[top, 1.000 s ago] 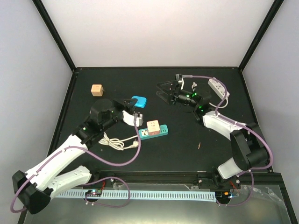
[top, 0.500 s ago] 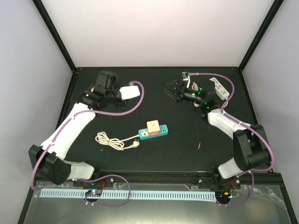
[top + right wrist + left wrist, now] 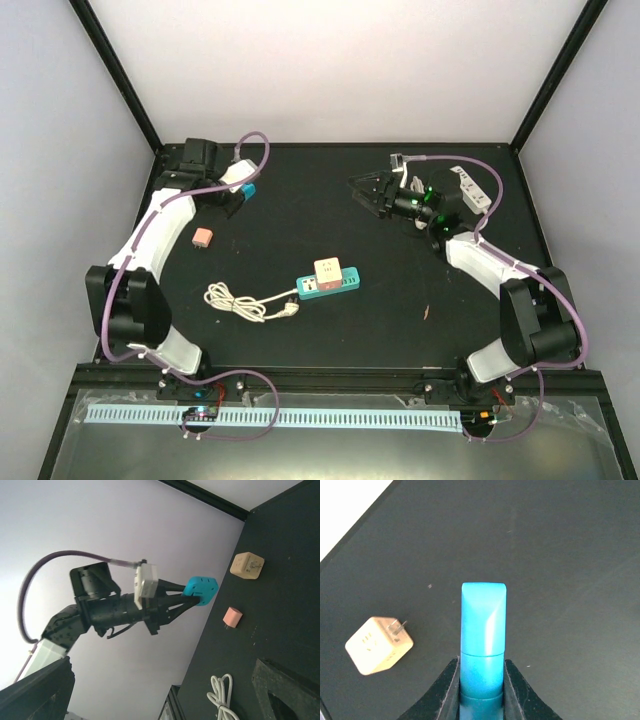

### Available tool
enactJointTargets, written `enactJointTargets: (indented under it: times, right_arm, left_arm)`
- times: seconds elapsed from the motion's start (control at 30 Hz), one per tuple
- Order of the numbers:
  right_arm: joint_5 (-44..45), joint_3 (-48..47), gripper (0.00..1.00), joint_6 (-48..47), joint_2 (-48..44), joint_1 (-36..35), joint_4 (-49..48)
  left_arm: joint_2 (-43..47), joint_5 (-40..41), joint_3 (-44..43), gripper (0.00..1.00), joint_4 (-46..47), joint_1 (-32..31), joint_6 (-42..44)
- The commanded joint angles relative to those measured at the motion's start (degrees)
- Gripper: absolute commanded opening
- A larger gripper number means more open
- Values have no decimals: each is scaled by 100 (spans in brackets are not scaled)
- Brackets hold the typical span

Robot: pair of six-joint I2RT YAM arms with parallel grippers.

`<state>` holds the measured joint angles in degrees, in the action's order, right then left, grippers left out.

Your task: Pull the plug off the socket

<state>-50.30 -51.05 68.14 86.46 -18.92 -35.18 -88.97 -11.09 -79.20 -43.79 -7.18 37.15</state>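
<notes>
1. The left hand (image 3: 481,680) is clamped on a bright blue plastic plug (image 3: 483,620). Its black fingers (image 3: 449,682) press the plug's two sides, and the plug's rounded end sticks out past them.
2. The plug is held up off the black worktop (image 3: 400,320) at the far left, well apart from the teal socket strip (image 3: 345,285) at the centre.
3. A cream and pink cube adapter (image 3: 329,269) sits on the middle of that strip.
4. The left arm arcs along the left edge to the far-left corner, with the hand turned towards the right.
5. The right hand (image 3: 362,190) hangs at the far right, pointing left. Its fingers look to be apart, though the top view is small.
6. A beige cube charger (image 3: 379,645) with metal prongs lies below and left of the held plug. Its face carries faint marks too blurred to read.
7. A small pink block (image 3: 201,237) lies near the left arm.
8. A coiled white cable (image 3: 240,300) lies left of the teal strip.
9. A white power strip (image 3: 470,190) lies at the far right.
</notes>
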Motion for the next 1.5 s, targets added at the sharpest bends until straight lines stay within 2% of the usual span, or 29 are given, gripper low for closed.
enactJointTargets:
  times: [0.0, 0.3, 0.63, 1.13, 1.27, 1.47]
  right_arm:
    - [-78, -254, 100, -108, -111, 17, 5]
    - [-62, -251, 100, -259, -161, 17, 187]
    - [-67, -273, 100, -325, -177, 11, 230]
    - [-182, -433, 100, -543, -93, 15, 384]
    - [-182, -443, 100, -563, -98, 19, 425]
    - [-164, -415, 100, -591, -146, 10, 444]
  left_arm:
    - [-255, 496, 137, 1, 592, 263, -401]
    - [-867, 1049, 506, 2, 1165, 883, -521]
    - [-1650, 1997, 710, 2, 1879, 820, -627]
    - [-2029, 2562, 884, 5, 2611, 604, -780]
    - [-2091, 2659, 929, 9, 2704, 538, -778]
    - [-2013, 2546, 1042, 33, 2689, 470, -701]
